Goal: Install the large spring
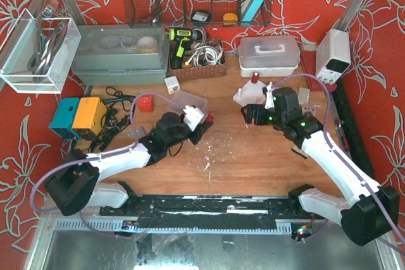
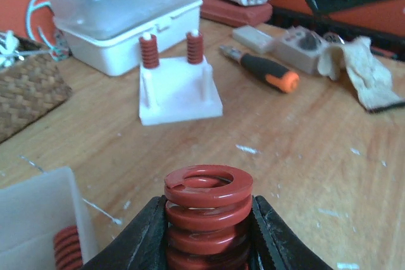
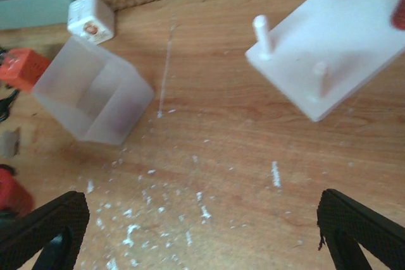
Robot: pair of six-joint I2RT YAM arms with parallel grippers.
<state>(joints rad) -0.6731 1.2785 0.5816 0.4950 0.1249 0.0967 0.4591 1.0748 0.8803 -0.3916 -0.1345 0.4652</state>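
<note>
My left gripper [image 2: 207, 232] is shut on a large red spring [image 2: 207, 210], held upright between the black fingers; in the top view the gripper [image 1: 204, 126] sits left of centre. The white peg base [image 2: 179, 88] stands ahead of it with two small red springs on its far pegs; it also shows in the right wrist view [image 3: 329, 42] with two bare pegs, and in the top view [image 1: 250, 95]. My right gripper [image 3: 199, 232] is open wide and empty above the bare wood, near the base in the top view [image 1: 253, 115].
A translucent box [image 3: 92, 96] lies left of the base, holding another red spring [image 2: 66, 248]. A screwdriver [image 2: 266, 71], a rag [image 2: 357, 67], a white lidded case [image 2: 123, 20] and a wicker basket [image 2: 28, 90] ring the work area. White flecks litter the wood.
</note>
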